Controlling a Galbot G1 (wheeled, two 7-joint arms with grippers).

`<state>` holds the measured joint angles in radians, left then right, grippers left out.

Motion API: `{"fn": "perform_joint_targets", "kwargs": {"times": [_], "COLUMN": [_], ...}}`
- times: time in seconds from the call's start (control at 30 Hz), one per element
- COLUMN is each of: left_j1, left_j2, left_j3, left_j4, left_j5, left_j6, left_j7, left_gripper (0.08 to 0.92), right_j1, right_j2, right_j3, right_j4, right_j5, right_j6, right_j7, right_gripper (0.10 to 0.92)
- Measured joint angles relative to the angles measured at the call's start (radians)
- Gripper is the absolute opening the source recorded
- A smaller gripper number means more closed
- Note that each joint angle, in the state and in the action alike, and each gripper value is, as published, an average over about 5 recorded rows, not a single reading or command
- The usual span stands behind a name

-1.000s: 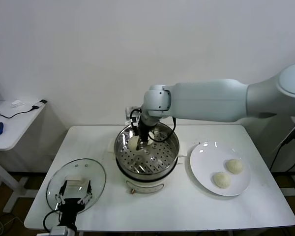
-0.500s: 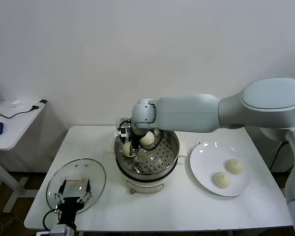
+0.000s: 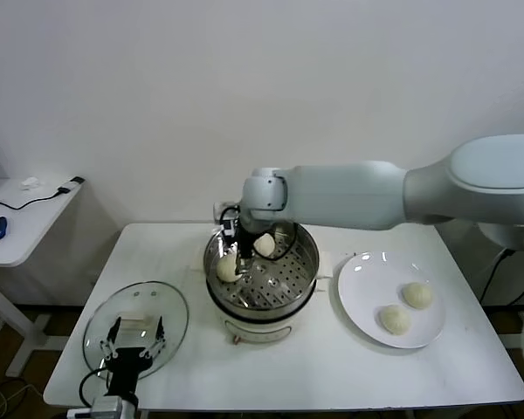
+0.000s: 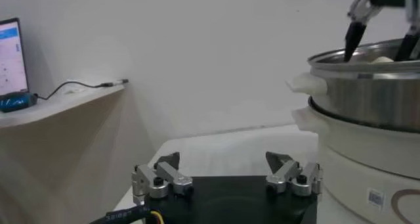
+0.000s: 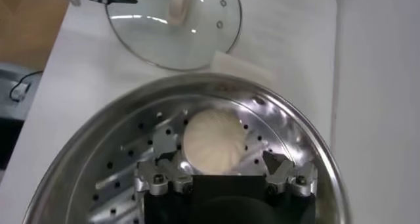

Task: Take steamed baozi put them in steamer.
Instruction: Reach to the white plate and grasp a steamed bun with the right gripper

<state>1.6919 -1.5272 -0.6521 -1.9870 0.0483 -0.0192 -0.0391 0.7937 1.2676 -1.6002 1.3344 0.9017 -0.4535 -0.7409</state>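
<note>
Your right gripper point(image 3: 238, 258), fingers spread wide, hangs inside the steamer point(image 3: 301, 271) over one of two baozi point(image 5: 213, 140); two more sit on the plate point(image 3: 361, 301).

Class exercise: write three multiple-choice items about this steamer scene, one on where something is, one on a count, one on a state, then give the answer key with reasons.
1. Where is the glass lid?
A. On the steamer
B. Flat on the table, on the robot's left
C. On the plate

2. How many baozi lie on the white plate?
A. One
B. Two
C. Four

3. The right end effector is:
A. Open over a baozi
B. Shut on the lid
C. Parked off the table

Key: B, the lid lies left of the steamer; B, two show; A, fingers spread around the baozi.
</note>
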Motion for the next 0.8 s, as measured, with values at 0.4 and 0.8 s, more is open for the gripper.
{"fn": "perform_joint_targets", "kwargs": {"times": [0.4, 0.8], "left_j1": [0.002, 0.007], "left_j2": [0.011, 0.005], "left_j3": [-0.007, -0.023], "left_j4": [-0.012, -0.019], "left_j5": [-0.004, -0.006], "left_j6": [-0.001, 0.003], "left_j7": [-0.002, -0.005], "left_gripper": [0.823, 0.823], "right_j1": [0.167, -0.030], "right_j2": [-0.388, -0.680], "right_j3": [-0.158, -0.125], "right_j4": [0.136, 0.170], "right_j5": [-0.158, -0.388], "right_j6": [0.138, 0.162], "right_j7": [-0.195, -0.223], "right_gripper": [0.823, 0.823]}}
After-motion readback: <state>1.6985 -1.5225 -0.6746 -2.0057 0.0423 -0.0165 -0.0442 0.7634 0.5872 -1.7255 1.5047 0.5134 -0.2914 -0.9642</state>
